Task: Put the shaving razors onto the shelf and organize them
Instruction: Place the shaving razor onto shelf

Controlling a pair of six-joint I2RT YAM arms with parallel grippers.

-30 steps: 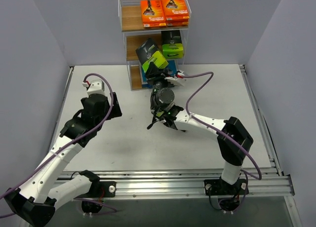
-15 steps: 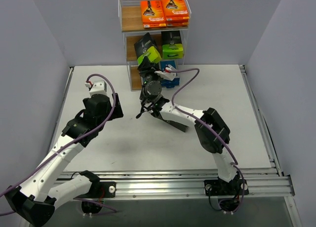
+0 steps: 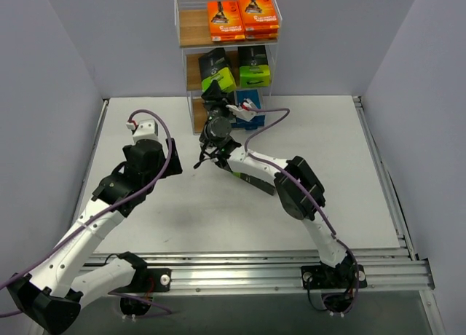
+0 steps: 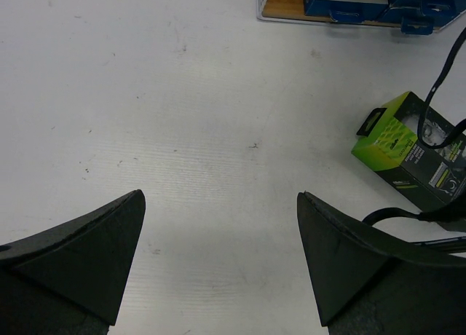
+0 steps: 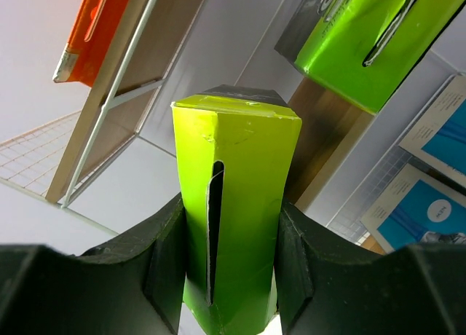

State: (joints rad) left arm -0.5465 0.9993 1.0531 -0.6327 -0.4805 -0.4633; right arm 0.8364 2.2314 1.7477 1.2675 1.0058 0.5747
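Observation:
The shelf [image 3: 191, 28] stands at the back centre. Orange razor packs [image 3: 240, 16] lie on its top tier, a black and lime pack [image 3: 254, 67] on the middle tier, and blue packs [image 3: 250, 100] at the bottom. My right gripper [image 3: 213, 96] is shut on a black and lime pack [image 3: 218, 73], held at the left of the middle tier. In the right wrist view that pack [image 5: 240, 167] stands upright between my right gripper's [image 5: 231, 207] fingers. Another black and lime pack [image 4: 408, 153] lies on the table under the right arm [image 3: 251, 180]. My left gripper [image 4: 218, 204] is open and empty above the table.
The right arm's purple cable [image 3: 266, 127] loops over the table in front of the shelf. Grey walls close in the left, right and back. A metal rail [image 3: 291, 266] runs along the near edge. The left arm [image 3: 138, 171] sits left of centre.
My right gripper has carried the black and lime pack left and toward the shelf, up to the left side of the middle tier. The left arm has hardly moved.

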